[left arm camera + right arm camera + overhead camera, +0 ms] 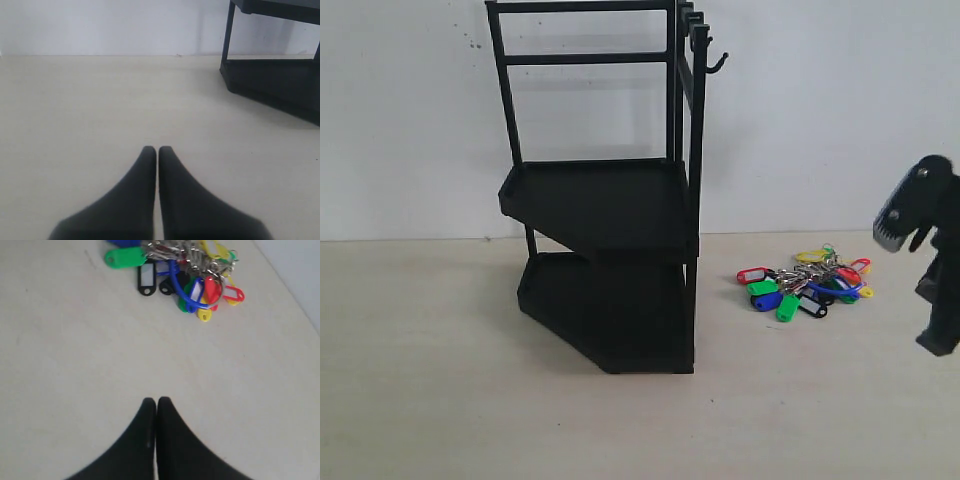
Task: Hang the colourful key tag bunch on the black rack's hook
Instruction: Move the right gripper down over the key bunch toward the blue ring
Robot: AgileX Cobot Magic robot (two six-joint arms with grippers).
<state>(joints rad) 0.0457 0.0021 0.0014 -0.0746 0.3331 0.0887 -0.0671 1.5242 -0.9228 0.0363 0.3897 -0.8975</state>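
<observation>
The colourful key tag bunch [807, 283] lies on the pale table just right of the black rack [605, 200], its blue loop [186, 286] on top in the right wrist view. The hook [717, 62] curves up from the top of the rack's right post, bare. My right gripper [156, 401] is shut and empty, hovering over bare table short of the key tag bunch [175, 267]; its arm [925, 240] enters at the right edge of the exterior view. My left gripper [157, 149] is shut and empty over bare table, the black rack's lower tier [277, 82] off to one side.
A white wall [820, 120] stands behind the table. Open table surface [440, 400] spreads left of and in front of the rack.
</observation>
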